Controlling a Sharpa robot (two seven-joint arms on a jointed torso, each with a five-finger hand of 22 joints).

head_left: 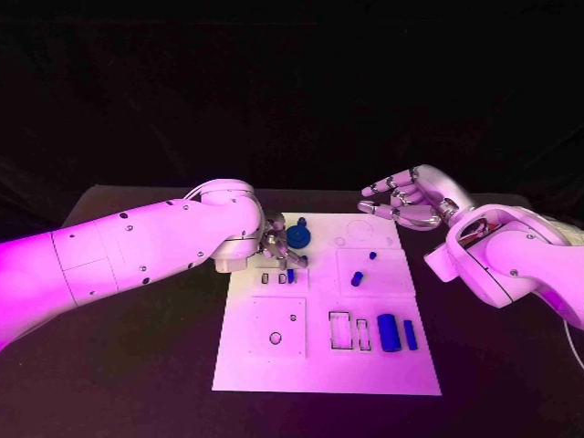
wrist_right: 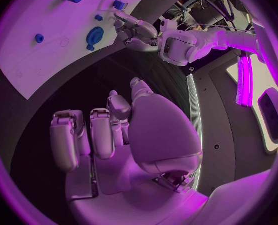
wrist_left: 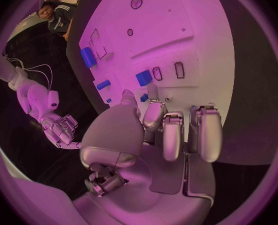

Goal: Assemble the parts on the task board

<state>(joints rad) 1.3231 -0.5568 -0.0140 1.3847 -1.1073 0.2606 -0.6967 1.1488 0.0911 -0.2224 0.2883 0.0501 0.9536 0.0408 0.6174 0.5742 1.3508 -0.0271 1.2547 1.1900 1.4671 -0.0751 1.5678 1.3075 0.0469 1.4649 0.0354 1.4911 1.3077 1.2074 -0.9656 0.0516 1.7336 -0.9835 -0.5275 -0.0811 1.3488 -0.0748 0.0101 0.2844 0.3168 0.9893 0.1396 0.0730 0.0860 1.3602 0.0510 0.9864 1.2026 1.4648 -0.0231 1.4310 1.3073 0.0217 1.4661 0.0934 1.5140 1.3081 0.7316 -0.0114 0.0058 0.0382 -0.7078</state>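
White task board (head_left: 325, 365) lies mid-table on the black table (head_left: 121, 383), long side running away from the robot. Left hand (head_left: 280, 248) sits low over the board's far-left part, fingers bunched down at a small blue part (head_left: 291, 274) standing by two small slots; whether it actually pinches that part cannot be told. Round blue part (head_left: 300, 237) lies just beside that hand, on its far side. Right hand (head_left: 404, 203) is raised beyond the board's far-right corner, fingers curled in, holding nothing, well apart from all parts. Two blue bars (head_left: 398, 332) lie near the board's near-right area; two smaller blue pieces (head_left: 358, 278) lie mid-right.
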